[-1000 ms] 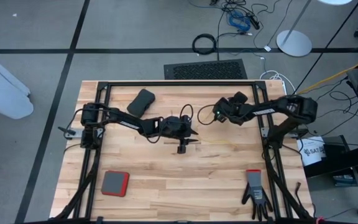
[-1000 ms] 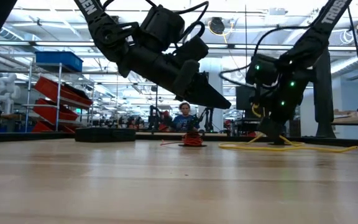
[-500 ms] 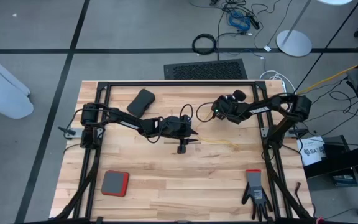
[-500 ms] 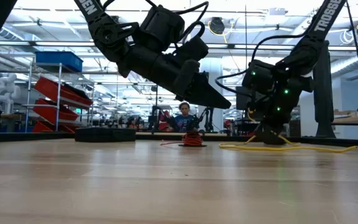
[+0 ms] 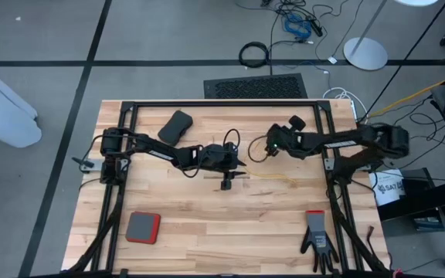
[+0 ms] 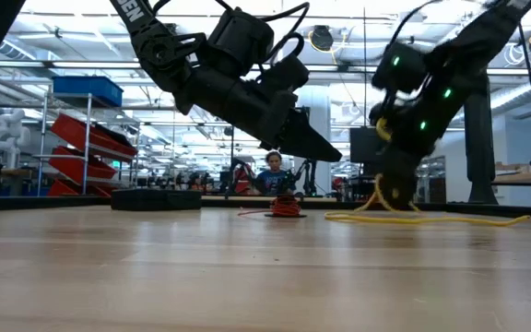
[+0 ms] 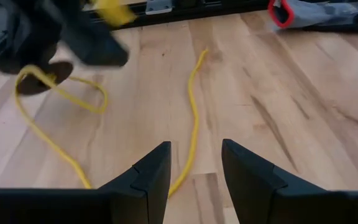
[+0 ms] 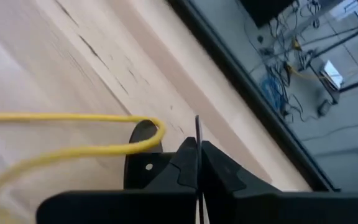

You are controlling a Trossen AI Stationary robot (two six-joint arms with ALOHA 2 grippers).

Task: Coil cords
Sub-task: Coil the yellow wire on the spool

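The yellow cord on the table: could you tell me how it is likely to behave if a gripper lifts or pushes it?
The yellow cord lies in loose wavy bends and a loop on the wood, so it probably sags and trails when lifted. It looks very thin, so likely light and inclined to slide or shift if pushed. The right gripper has fingers closed near one loop.

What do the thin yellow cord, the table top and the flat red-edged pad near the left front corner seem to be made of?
The thin yellow cord looks like plastic-jacketed wire: smooth, evenly coloured, holding stiff loops. The table top looks like wood, pale planks with visible grain and seams, a low sheen. The flat red-edged pad has a matte grey face in a red rim; possibly rubber or plastic, but the look leaves that open.
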